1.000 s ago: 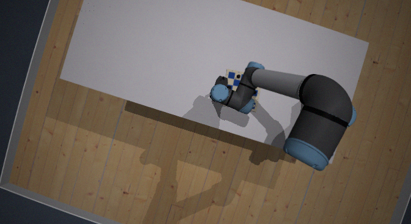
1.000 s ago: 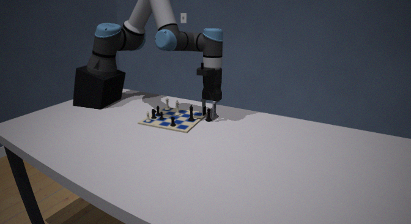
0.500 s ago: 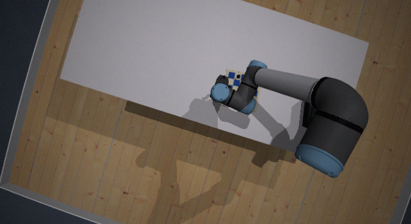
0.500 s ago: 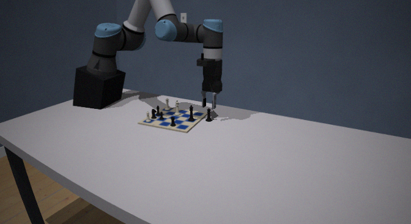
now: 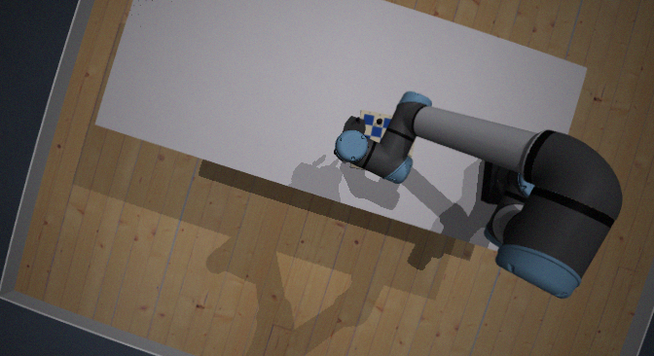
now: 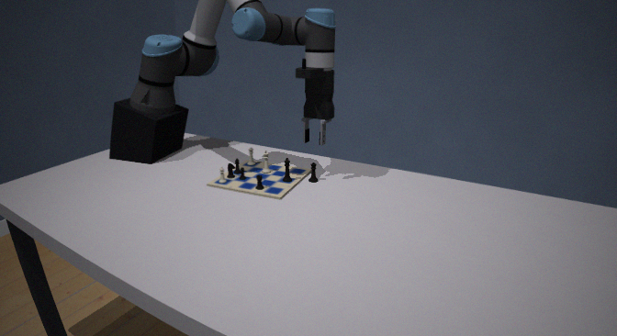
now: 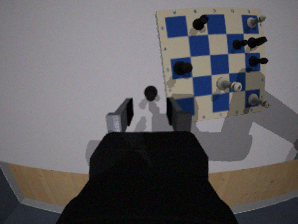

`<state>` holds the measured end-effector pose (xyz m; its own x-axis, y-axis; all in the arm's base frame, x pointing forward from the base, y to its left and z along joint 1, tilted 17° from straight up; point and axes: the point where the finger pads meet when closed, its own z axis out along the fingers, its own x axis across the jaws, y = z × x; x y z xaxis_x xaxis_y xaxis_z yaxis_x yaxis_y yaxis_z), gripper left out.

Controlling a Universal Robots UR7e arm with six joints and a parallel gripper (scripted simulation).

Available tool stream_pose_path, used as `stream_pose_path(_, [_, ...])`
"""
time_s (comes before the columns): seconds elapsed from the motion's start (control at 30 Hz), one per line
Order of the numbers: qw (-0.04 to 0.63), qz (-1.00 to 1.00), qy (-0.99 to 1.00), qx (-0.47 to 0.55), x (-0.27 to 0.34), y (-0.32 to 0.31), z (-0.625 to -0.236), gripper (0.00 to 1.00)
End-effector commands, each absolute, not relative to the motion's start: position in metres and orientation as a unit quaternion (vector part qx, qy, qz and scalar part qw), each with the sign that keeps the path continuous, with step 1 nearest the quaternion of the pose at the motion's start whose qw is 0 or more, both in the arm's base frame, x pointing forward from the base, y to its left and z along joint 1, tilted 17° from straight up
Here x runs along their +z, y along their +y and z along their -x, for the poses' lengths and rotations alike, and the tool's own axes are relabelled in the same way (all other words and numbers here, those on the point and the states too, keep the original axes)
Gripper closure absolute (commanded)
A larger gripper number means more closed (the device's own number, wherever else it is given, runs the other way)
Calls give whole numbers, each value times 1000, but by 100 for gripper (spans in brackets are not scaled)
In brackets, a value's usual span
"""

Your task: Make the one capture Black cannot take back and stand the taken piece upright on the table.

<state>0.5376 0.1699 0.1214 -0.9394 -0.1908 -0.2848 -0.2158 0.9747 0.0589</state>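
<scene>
The blue and cream board (image 5: 377,132) (image 6: 274,190) (image 7: 199,45) is seen almost whole in the wrist view. A black crowned piece (image 6: 313,173) (image 7: 150,93) stands upright on the table, off the board beside its A edge. My gripper (image 6: 315,142) (image 7: 149,106) is open and empty, above that piece and clear of it. A tall white piece (image 6: 265,164) (image 7: 222,84) stands on C2. White pieces also stand on E1 (image 6: 251,156) (image 7: 253,100) and E5 (image 6: 222,175) (image 7: 251,22). A tall black piece (image 6: 287,171) (image 7: 180,68) stands on A3.
A black rook (image 6: 260,183) (image 7: 199,23) is on B5. A small black piece (image 6: 242,174) (image 7: 237,44) is on D4, a black knight (image 6: 230,171) on E4, and another black piece (image 6: 237,167) (image 7: 254,61) on E3. In the top view the arm hides much of the board.
</scene>
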Motion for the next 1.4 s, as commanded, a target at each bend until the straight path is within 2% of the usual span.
stream_pose_path(0.0, [140, 103, 984, 45, 126, 169, -536, 0])
stream_pose_path(0.87, [140, 112, 983, 44, 125, 168, -530, 0])
stream_pose_path(1.03, [141, 143, 979, 39, 124, 162, -505, 0])
stream_pose_path(1.27, [144, 223, 964, 27, 113, 152, -441, 0])
stream_pose_path(1.37, [144, 236, 961, 25, 111, 150, -431, 0])
